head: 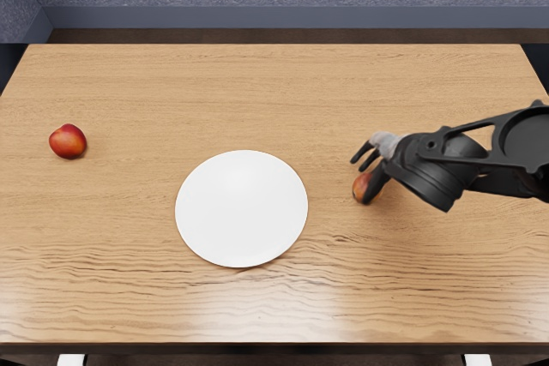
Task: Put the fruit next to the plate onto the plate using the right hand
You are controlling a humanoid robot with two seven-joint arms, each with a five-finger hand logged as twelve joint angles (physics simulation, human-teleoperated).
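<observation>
Robot hand [377, 165] at fruit [360, 188], plate [241, 208], far apple [68, 141]

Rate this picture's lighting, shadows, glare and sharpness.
Head view: even, soft light, sharp throughout with no blur; the table has straight edges, so no distortion. Head view: the plate is nearly flat white with faint shading; only soft shadows show by the left fruit and beneath the right hand, which partly hides the other fruit.
</observation>
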